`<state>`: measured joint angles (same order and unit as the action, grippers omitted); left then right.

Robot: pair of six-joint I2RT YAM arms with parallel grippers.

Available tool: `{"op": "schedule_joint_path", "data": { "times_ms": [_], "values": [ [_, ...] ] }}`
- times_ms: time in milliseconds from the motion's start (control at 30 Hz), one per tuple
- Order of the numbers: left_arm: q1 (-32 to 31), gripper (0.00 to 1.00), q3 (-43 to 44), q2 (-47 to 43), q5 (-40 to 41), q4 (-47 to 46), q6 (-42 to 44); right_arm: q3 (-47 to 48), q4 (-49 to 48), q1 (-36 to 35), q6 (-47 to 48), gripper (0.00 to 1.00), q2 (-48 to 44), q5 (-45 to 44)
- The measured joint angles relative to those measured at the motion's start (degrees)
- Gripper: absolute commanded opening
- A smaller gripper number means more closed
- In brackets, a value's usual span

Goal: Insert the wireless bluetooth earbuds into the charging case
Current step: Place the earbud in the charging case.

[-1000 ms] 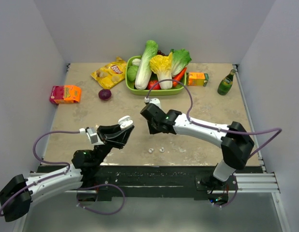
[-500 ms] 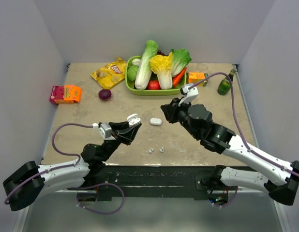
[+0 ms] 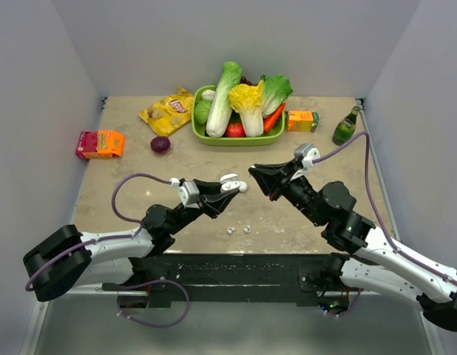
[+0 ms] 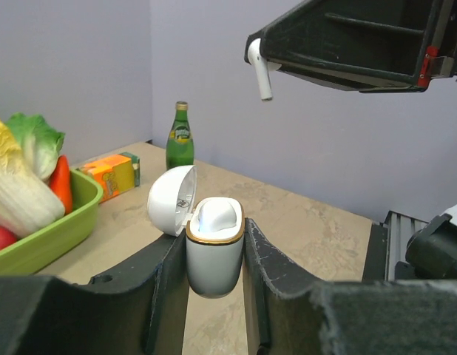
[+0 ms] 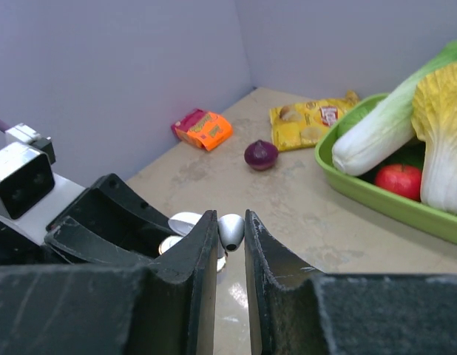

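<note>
At the left, the left hand (image 4: 212,242) is closed firmly on the body of the white charging case (image 4: 214,268) and holds it upright above the table (image 3: 132,159). The case's lid (image 4: 171,200) is flipped back and its gold-rimmed mouth faces up. Something white fills the opening, but I cannot tell whether that is a seated bud or only the inner moulding.

Below and between the two hands, near the front edge of the table, two tiny white buds (image 3: 231,230) and (image 3: 247,229) lie close together, well apart from the case.

To the right, the right hand (image 5: 230,222) has its fingers drawn nearly together on one white earbud (image 5: 230,231). The left wrist view shows that bud's stem hanging from the fingertips, up and a little to the right of the open case and not touching it.

By my reading, the task is partway through. The case is open and presented, and one bud is picked up and brought near. That bud has not yet gone into its socket, and the two on the table remain to be fetched.
</note>
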<state>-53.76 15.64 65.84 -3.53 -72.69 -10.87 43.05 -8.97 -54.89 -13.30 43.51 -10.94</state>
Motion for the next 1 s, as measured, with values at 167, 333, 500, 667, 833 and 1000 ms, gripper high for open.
{"op": "schedule_joint_path", "data": {
  "times_ms": [167,333,500,667,833,1000],
  "values": [
    [0.5,0.00,4.2,1.5,-4.1,-0.1,0.2,0.0,-4.3,0.0,2.5,0.00,-0.9,2.6],
    [1.3,0.00,7.3,3.5,-7.2,-0.5,-0.5,-0.7,-7.5,0.0,4.1,0.00,-1.4,4.6],
    [2.0,0.00,8.0,5.5,-8.3,-0.4,-2.7,-4.0,-11.0,0.0,4.8,0.00,-4.0,4.8],
    [2.0,0.00,9.9,6.3,-8.2,-0.3,-5.6,-5.4,-13.6,0.0,5.2,0.00,-4.7,4.7],
    [2.0,0.00,11.5,6.3,-8.1,-0.5,-9.0,-6.8,-15.3,0.0,5.5,0.00,-5.1,4.4],
    [2.0,0.00,11.9,6.3,-8.1,-0.5,-11.1,-7.1,-16.7,0.0,5.9,0.00,-5.3,4.4]
  ]
}}
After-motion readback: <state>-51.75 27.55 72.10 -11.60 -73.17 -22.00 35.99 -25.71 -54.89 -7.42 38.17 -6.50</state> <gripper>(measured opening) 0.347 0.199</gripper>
